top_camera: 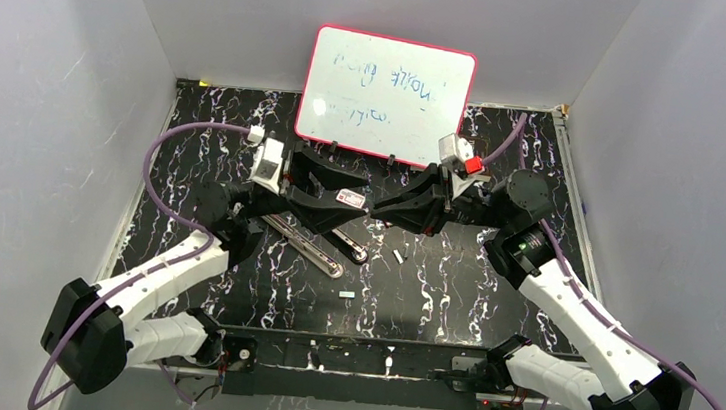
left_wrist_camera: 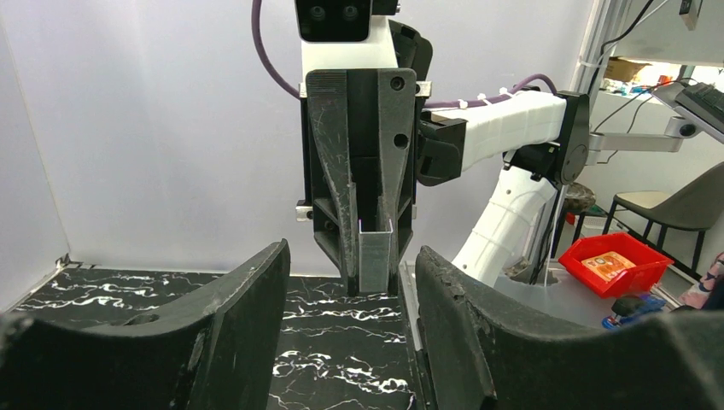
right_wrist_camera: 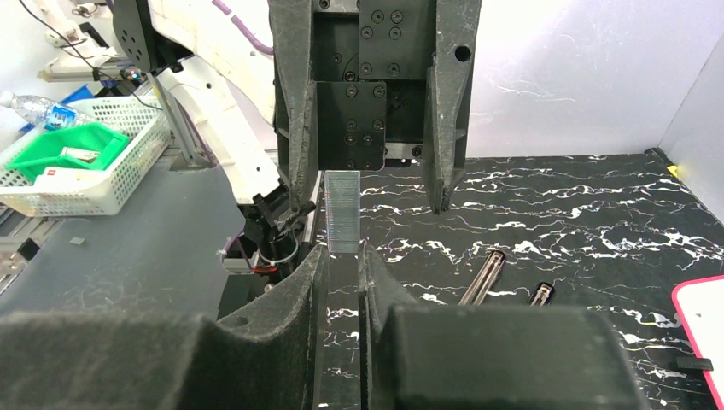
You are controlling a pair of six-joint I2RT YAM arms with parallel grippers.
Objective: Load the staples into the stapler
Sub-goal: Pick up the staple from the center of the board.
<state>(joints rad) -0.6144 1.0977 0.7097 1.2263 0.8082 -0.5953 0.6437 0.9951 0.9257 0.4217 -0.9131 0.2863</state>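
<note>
My right gripper (right_wrist_camera: 342, 252) is shut on a silvery-grey strip of staples (right_wrist_camera: 342, 212), which sticks out past its fingertips. It hangs above the table, tip to tip with my left gripper (left_wrist_camera: 350, 256), which is open and empty. In the left wrist view the strip (left_wrist_camera: 375, 256) shows end-on between the right gripper's fingers, just ahead of my open jaws. The black stapler (top_camera: 320, 244) lies open on the table below the left gripper (top_camera: 364, 205), its metal rail showing. It also shows in the right wrist view (right_wrist_camera: 482, 278). From above, the right gripper (top_camera: 381, 211) hides the strip.
A whiteboard (top_camera: 387, 95) with a red rim leans against the back wall. A small white-and-red label (top_camera: 350, 199) shows between the grippers. Two loose staple strips (top_camera: 398, 257) (top_camera: 348, 292) lie on the black marbled table (top_camera: 451, 294).
</note>
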